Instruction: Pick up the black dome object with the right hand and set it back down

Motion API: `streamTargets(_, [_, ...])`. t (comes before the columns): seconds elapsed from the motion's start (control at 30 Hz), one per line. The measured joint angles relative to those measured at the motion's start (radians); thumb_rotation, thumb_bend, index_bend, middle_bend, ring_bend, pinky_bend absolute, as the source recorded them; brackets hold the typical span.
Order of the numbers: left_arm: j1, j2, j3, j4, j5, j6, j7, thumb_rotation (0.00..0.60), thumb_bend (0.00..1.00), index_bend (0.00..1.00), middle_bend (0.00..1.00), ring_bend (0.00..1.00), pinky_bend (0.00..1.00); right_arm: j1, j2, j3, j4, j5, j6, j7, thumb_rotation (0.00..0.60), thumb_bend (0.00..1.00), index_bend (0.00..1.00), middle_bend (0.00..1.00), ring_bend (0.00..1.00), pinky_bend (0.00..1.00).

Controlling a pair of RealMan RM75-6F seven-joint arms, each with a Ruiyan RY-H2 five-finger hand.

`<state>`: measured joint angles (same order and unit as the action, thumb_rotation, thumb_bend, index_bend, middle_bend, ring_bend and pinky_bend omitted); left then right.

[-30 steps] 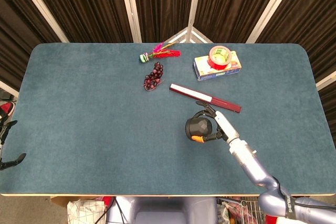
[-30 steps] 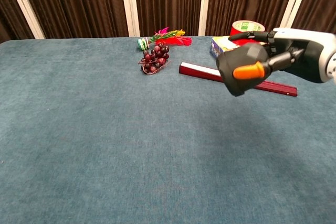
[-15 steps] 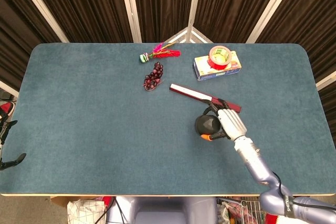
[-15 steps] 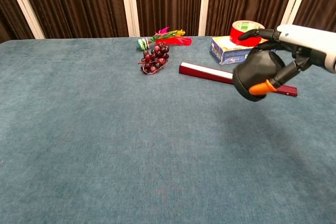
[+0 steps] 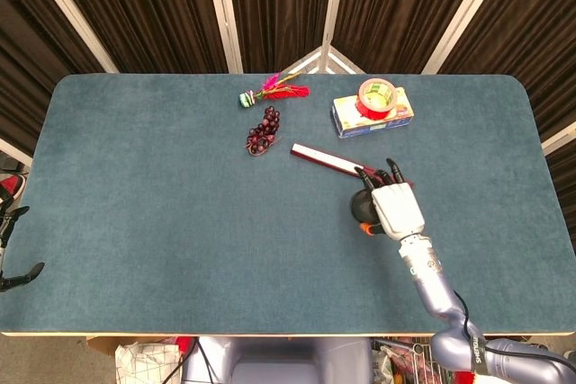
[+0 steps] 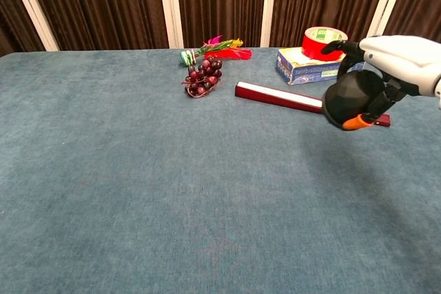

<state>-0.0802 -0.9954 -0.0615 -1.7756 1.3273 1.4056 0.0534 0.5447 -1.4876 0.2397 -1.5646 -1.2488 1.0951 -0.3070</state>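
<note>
My right hand (image 5: 393, 208) (image 6: 393, 67) grips the black dome object (image 6: 353, 98) (image 5: 362, 208), with my orange thumb tip at its lower edge. In the chest view the dome hangs above the blue table (image 6: 138, 184), in front of the right end of a long red and white box (image 6: 279, 96). From the head view the hand covers most of the dome from above. The left hand is out of the chest view but shows at the left edge of the head view.
A bunch of dark grapes (image 5: 263, 131) and a feathered toy (image 5: 274, 91) lie at the table's back middle. A roll of red tape (image 5: 377, 96) sits on a small printed box (image 5: 371, 116) at the back right. The long red box (image 5: 324, 158) lies just behind my hand.
My right hand has carried the dome to the right and back toward the long red box, turning palm-down over it.
</note>
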Motion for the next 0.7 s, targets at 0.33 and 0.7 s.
streamTargets(0.33, [0.000, 0.000, 0.001, 0.000, 0.002, 0.000, 0.000, 0.600, 0.31, 0.14, 0.00, 0.00, 0.09, -0.019, 0.091, 0.059, -0.144, 0.007, -0.179, 0.788, 0.600, 0.12, 0.13, 0.47, 0.22, 0.00])
streamTargets(0.7, [0.000, -0.001, 0.000, 0.000, -0.001, -0.001, 0.003, 0.600, 0.31, 0.14, 0.00, 0.00, 0.09, -0.022, 0.135, 0.064, -0.137, -0.043, -0.255, 1.135, 0.600, 0.12, 0.13, 0.47, 0.22, 0.00])
